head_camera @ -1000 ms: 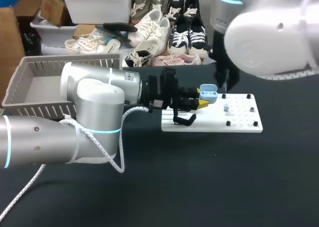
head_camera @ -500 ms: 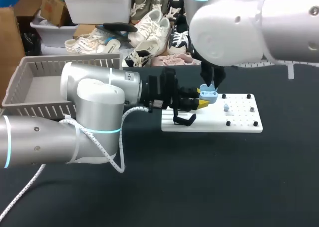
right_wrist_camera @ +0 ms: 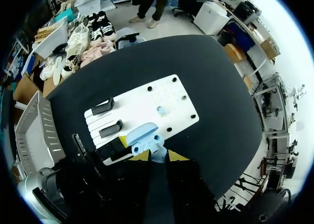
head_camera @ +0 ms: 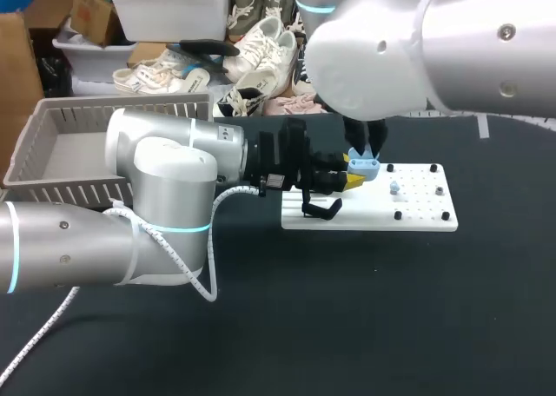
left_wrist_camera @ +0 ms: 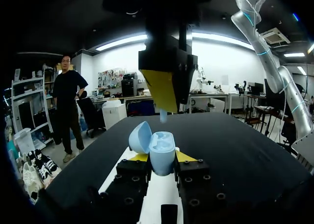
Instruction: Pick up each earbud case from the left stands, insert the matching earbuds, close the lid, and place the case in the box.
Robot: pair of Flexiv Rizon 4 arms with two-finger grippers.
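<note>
My right gripper (right_wrist_camera: 158, 156) is hanging over the open case (left_wrist_camera: 162, 148). Its yellow tips are drawn close on what I judge to be a pale blue earbud (left_wrist_camera: 163, 116), stem pointing down. The case is sitting right beneath that stem, a small gap apart, so the coming move looks like a straight drop along the stem's axis into the upturned cavity. My left gripper (left_wrist_camera: 162, 159) is clamping the case from both sides and holding it upright at the far edge of the white board (head_camera: 417, 218), with the lid (left_wrist_camera: 139, 136) tipped open to one side. A second earbud (head_camera: 393, 188) is lying on the board, nearer my right arm. The grey box (head_camera: 61, 190) is sitting well apart, on my left arm's side.
</note>
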